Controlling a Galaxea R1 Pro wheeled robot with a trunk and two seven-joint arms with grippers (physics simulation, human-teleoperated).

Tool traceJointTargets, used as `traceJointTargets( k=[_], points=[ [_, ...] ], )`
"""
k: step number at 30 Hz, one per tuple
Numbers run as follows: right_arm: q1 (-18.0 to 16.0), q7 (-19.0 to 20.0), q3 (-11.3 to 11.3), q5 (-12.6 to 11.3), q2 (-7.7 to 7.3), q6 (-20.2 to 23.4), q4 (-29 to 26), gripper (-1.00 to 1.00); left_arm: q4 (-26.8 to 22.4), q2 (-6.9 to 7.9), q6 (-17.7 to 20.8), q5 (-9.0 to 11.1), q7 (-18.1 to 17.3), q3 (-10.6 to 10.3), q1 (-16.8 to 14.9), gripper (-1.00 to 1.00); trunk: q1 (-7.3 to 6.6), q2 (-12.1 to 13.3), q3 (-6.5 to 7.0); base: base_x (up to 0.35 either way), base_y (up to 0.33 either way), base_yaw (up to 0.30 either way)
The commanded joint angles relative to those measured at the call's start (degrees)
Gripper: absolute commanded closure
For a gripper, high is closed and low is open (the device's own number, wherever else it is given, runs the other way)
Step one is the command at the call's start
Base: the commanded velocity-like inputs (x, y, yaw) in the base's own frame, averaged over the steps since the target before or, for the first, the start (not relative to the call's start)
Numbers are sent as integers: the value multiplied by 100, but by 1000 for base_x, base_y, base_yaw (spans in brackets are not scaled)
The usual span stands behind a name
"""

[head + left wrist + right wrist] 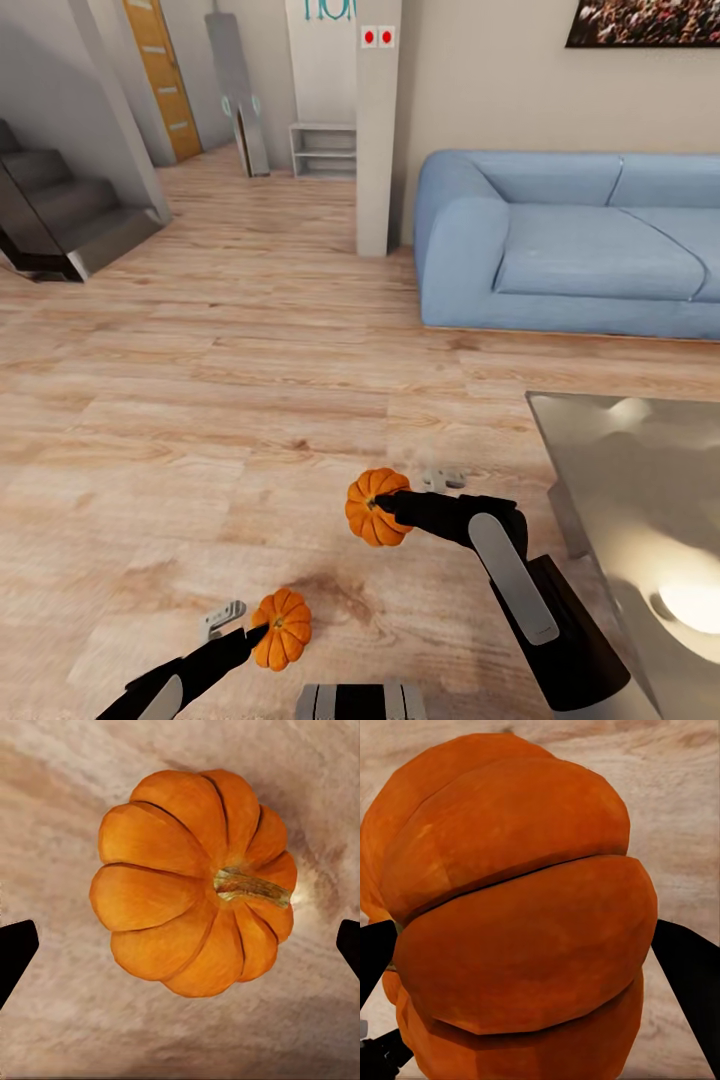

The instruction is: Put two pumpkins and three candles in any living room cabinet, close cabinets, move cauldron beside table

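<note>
- The right claw (385,503) grips one pumpkin (374,507), holding it above the wooden floor (200,400), just off the near corner of the glossy grey surface (640,470).
- In the right wrist view this pumpkin (517,915) sits close up, its ribbed orange side bulging between the two dark fingers (690,975), which press against it on either flank.
- The left claw (255,632) is at the second pumpkin (282,628), low in the head view near the robot's trunk.
- In the left wrist view the second pumpkin (193,881) shows from above, stem (251,886) pointing sideways, with the floor (60,795) behind it.
- There the two dark fingertips (15,956) stand wide, well apart from the pumpkin's sides, so the left claw is released and not clenched on it.
- Whether this pumpkin rests on the floor or hangs just above it, I cannot tell.
- The two pumpkins are near each other, the right one farther ahead and closer to the grey surface.
- A blue sofa (570,240) stands against the far wall, beyond the grey surface.
- A white pillar (378,130) rises beside the sofa's arm, with two red dots near its top.
- Dark stairs (60,210) climb at the left, and an orange-brown door (160,75) stands farther back.
- A small white shelf unit (322,150) sits behind the pillar.
</note>
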Motion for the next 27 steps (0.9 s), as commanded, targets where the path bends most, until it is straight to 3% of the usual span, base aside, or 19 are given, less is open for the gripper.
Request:
traceJointTargets(
  k=[1,8,17,27],
  points=[
    [-4,-60,9,-63,-4,0,-6,100,-6,3,29,60,-3,-22,-1,-100,1,-3,-27,0,0,0],
    [-3,-59,14,-65,-4,8,-6,100,-9,-6,5,59,36,-5,-4,-100,19,-13,-182,0,0,0],
    [-3,-58,18,-71,-4,11,-6,100,-194,79,33,95,539,165,-272,-100,42,-25,-381,0,0,0],
    [-4,-23,9,-81,-4,19,-6,100,-224,45,19,100,595,238,-307,-100,68,-38,-603,0,0,0]
  ],
)
